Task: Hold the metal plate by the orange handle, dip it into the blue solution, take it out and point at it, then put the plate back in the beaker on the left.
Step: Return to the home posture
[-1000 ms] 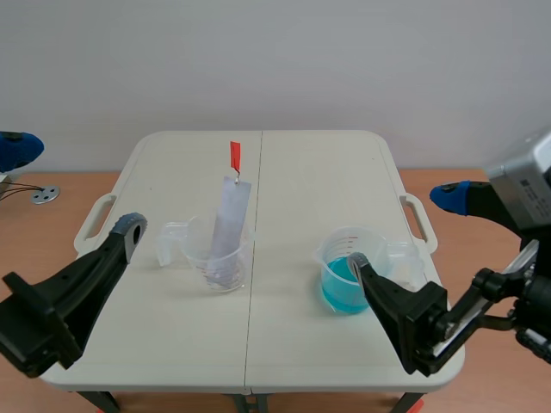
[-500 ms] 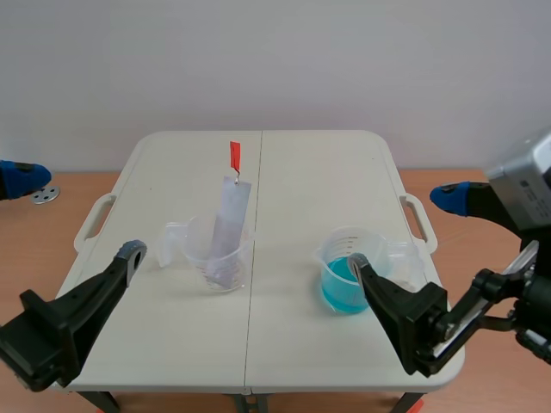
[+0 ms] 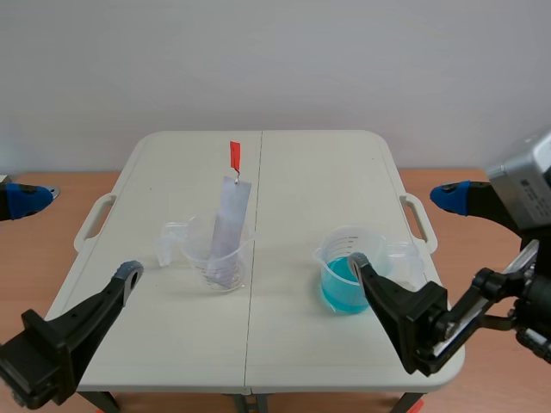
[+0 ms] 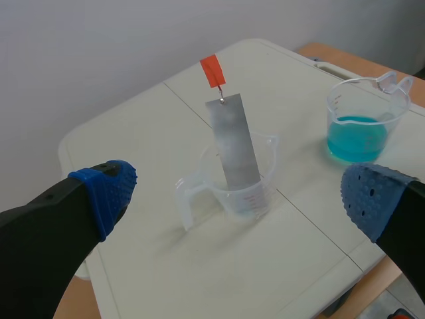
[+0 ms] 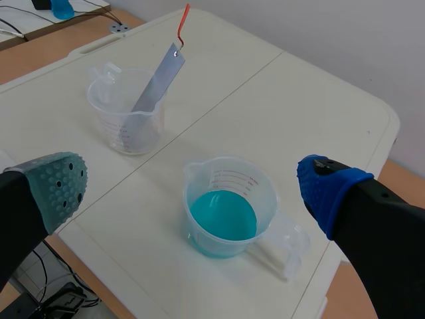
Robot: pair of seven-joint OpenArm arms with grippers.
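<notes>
Currently | flat metal plate (image 4: 232,143) leans in clear beaker (image 4: 255,194) | blue solution (image 4: 356,137) apart

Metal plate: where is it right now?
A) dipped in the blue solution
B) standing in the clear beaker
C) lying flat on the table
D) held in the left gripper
B: the metal plate leans inside the clear beaker with its orange handle sticking up, apart from the beaker of blue solution.
</notes>
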